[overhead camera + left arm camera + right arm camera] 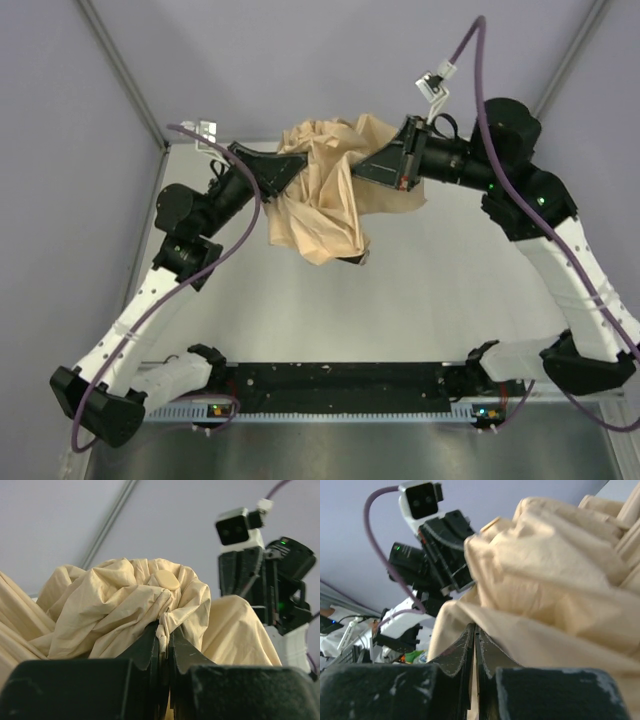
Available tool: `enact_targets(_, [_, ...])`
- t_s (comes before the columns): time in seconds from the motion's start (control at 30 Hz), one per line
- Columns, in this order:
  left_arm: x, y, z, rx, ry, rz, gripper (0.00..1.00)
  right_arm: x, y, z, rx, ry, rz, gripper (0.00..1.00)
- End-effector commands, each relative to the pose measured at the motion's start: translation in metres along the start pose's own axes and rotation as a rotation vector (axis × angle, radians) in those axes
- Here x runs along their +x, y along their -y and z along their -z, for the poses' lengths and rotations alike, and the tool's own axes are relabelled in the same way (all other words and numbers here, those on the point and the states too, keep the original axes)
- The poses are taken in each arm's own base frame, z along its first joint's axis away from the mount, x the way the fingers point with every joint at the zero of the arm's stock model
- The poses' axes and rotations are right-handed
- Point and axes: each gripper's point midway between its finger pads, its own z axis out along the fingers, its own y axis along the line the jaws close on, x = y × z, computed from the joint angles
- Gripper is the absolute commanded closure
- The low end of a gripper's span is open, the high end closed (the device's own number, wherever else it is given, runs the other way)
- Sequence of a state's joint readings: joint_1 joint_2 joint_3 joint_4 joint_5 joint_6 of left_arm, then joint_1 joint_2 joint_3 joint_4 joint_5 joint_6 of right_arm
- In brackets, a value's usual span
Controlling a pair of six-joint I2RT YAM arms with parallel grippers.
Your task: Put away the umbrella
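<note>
The umbrella is a crumpled bundle of beige fabric held up in the air between my two arms, above the far part of the table. My left gripper is shut on a pinch of its fabric from the left; in the left wrist view the jaws clamp a fold just below the round tan cap. My right gripper is shut on the canopy's edge from the right, and the fabric drapes over the closed jaws. A dark end of the umbrella pokes out below. Shaft and strap are hidden.
The pale table lies below the hanging fabric. A black bar runs along the near edge between the arm bases. Grey walls with metal frame rails enclose the back and sides.
</note>
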State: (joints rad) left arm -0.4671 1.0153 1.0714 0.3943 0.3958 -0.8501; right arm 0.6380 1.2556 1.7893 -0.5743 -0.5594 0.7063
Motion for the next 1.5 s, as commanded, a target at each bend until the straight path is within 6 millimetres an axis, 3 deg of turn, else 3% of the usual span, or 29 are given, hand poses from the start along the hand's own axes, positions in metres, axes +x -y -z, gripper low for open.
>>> enact_targets(0.0, [-0.017, 0.046, 0.0, 0.218, 0.05, 0.023, 1.0, -0.021, 0.001, -0.029, 0.005, 0.018, 0.042, 0.99])
enact_targets(0.1, [-0.012, 0.045, -0.005, 0.235, 0.024, 0.053, 1.0, -0.021, 0.018, -0.059, 0.027, -0.015, -0.037, 1.0])
enact_targets(0.2, [-0.005, 0.041, -0.008, 0.237, -0.001, 0.06, 1.0, -0.024, 0.022, -0.072, 0.037, -0.028, -0.063, 1.0])
enact_targets(0.27, [-0.006, 0.037, -0.007, 0.226, 0.016, 0.064, 1.0, -0.021, 0.021, -0.071, 0.038, -0.048, -0.071, 0.98])
enact_targets(0.47, [-0.011, 0.034, -0.007, 0.219, 0.05, 0.039, 1.0, -0.017, 0.007, -0.021, 0.076, -0.017, -0.126, 0.53])
enact_targets(0.53, [-0.012, 0.034, -0.007, 0.229, 0.054, 0.025, 1.0, -0.015, 0.01, -0.003, 0.095, 0.002, -0.165, 0.44])
enact_targets(0.67, [-0.015, 0.032, -0.004, 0.247, 0.058, 0.003, 1.0, -0.011, 0.03, 0.034, 0.171, 0.073, -0.259, 0.16])
enact_targets(0.8, [-0.018, 0.034, -0.002, 0.251, 0.044, -0.029, 1.0, -0.009, 0.055, 0.071, 0.241, 0.154, -0.326, 0.08])
enact_targets(0.9, [-0.019, 0.034, -0.002, 0.247, 0.035, -0.039, 1.0, -0.002, 0.074, 0.083, 0.283, 0.156, -0.367, 0.02])
enact_targets(1.03, [-0.026, 0.036, -0.001, 0.243, 0.04, -0.048, 1.0, 0.021, 0.124, 0.101, 0.425, 0.182, -0.484, 0.01])
enact_targets(1.1, [-0.03, 0.039, -0.001, 0.24, 0.041, -0.065, 1.0, 0.028, 0.138, 0.103, 0.449, 0.169, -0.502, 0.01])
enact_targets(1.23, [-0.033, 0.04, 0.001, 0.234, 0.048, -0.082, 1.0, 0.029, 0.141, 0.095, 0.42, 0.125, -0.535, 0.01])
enact_targets(1.47, [-0.036, 0.035, 0.001, 0.238, 0.065, -0.084, 1.0, 0.01, 0.111, 0.09, 0.283, 0.186, -0.531, 0.01])
